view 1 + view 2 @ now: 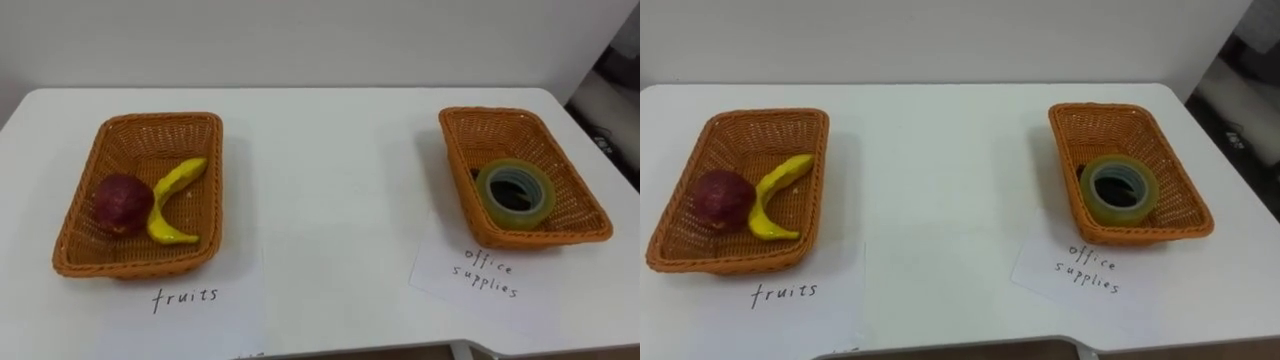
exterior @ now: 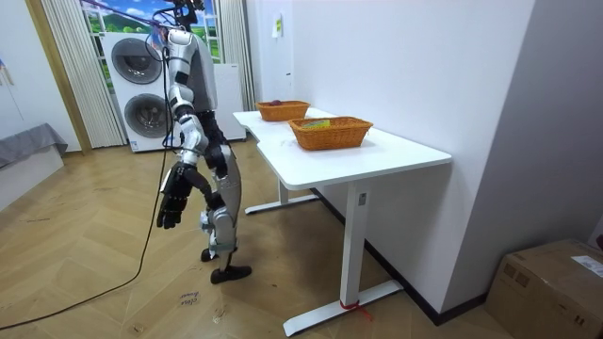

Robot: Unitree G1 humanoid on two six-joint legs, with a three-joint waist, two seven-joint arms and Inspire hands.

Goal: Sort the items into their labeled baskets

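Note:
On the white table (image 1: 320, 170) stand two woven baskets. The left basket (image 1: 85, 262) holds a dark red fruit (image 1: 123, 203) and a yellow banana (image 1: 170, 200) side by side. In the right basket (image 1: 592, 218) lies a roll of clear tape (image 1: 515, 192). In the room view I stand at the table's long side, a step back from it, with my right hand (image 2: 172, 202) hanging low by my leg, fingers relaxed and holding nothing.
A paper label reading fruits (image 1: 185, 296) lies before the left basket, one reading office supplies (image 1: 485, 275) before the right. Stacked washing machines (image 2: 141, 94) stand behind me and a cardboard box (image 2: 551, 282) sits on the floor past the table's end.

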